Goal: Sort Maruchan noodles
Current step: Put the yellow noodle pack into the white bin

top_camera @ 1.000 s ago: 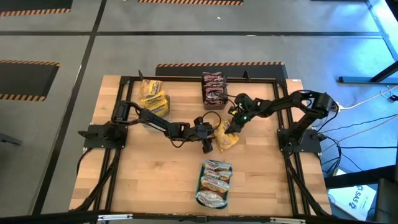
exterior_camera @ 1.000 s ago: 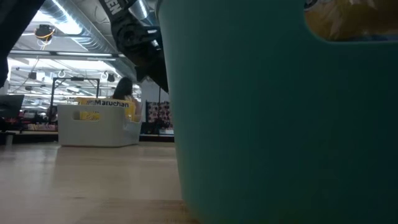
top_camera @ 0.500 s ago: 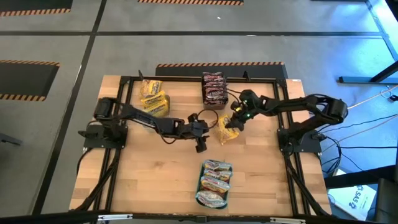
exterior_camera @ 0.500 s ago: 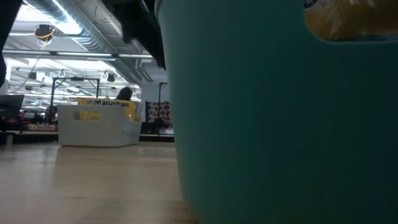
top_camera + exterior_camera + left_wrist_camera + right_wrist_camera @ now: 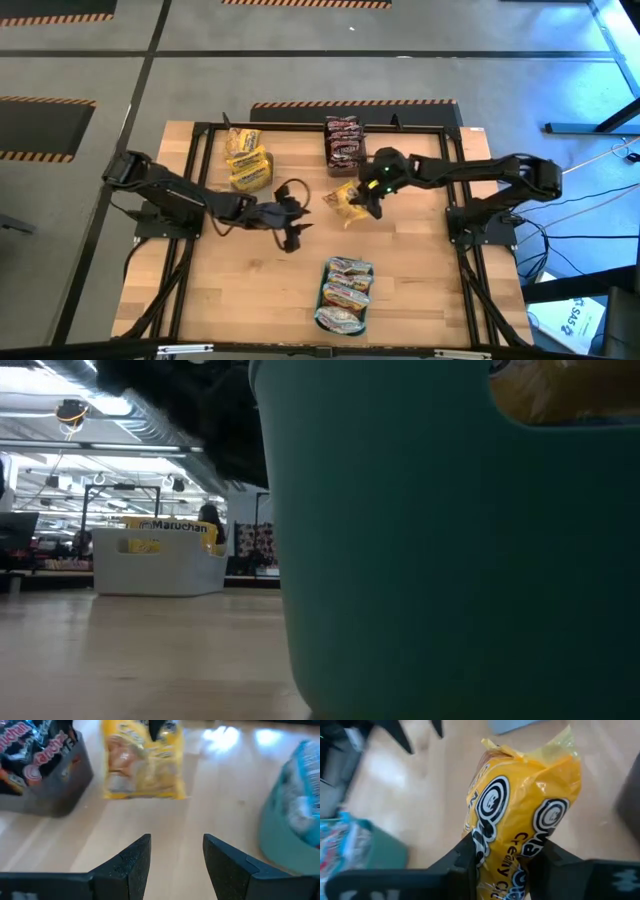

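A yellow Maruchan noodle packet sits in my right gripper, which is shut on it over the middle of the table, in front of the dark tub. It fills the right wrist view and shows far off in the left wrist view. My left gripper is open to the packet's left, apart from it, with bare wood between its fingers. Yellow packets stand in a pale tub, dark brown-red ones in a grey tub, and pale ones lie in the teal tray. My right gripper pinches the yellow packet between its two fingers near one end, coming slanting down from the table's right. The packet hangs below the fingers and looks lifted off the wood; its crimped free end points away from the gripper.
The teal tray stands near the table's near edge, and its wall fills the low view. The pale tub is at the far left, the grey tub at the far middle. Bare wood lies between them. A black frame rims the table.
My left gripper has drawn back toward the table's left, away from the yellow packet. My right gripper has carried the packet up and a little toward the table's left and far edge. The packet has left the spot where it lay.
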`<control>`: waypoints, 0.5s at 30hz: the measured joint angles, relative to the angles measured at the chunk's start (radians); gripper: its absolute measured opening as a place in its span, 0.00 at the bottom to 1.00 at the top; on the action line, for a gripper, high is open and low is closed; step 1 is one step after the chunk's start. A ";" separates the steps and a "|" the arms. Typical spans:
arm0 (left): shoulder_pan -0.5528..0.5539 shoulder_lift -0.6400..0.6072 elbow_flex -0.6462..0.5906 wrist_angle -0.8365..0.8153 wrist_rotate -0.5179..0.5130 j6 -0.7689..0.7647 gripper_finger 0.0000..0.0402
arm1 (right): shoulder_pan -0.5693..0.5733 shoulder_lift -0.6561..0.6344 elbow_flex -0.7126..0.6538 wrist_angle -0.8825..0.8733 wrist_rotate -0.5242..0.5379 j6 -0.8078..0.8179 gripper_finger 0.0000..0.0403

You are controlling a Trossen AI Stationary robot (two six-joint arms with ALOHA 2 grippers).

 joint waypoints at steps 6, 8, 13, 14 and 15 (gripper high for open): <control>-0.034 -0.014 -0.067 0.076 0.007 -0.105 0.43 | 0.096 0.075 0.223 -0.225 0.207 -0.119 0.25; -0.034 -0.012 -0.066 0.076 0.007 -0.120 0.43 | 0.121 0.119 0.288 -0.262 0.238 -0.150 0.25; -0.012 -0.013 -0.065 0.075 0.007 -0.132 0.44 | 0.151 0.217 0.400 -0.410 0.302 -0.204 0.25; -0.003 -0.013 -0.063 0.076 0.016 -0.132 0.44 | 0.159 0.232 0.413 -0.430 0.310 -0.209 0.25; 0.004 -0.013 -0.063 0.079 0.029 -0.132 0.45 | 0.163 0.249 0.423 -0.440 0.318 -0.213 0.25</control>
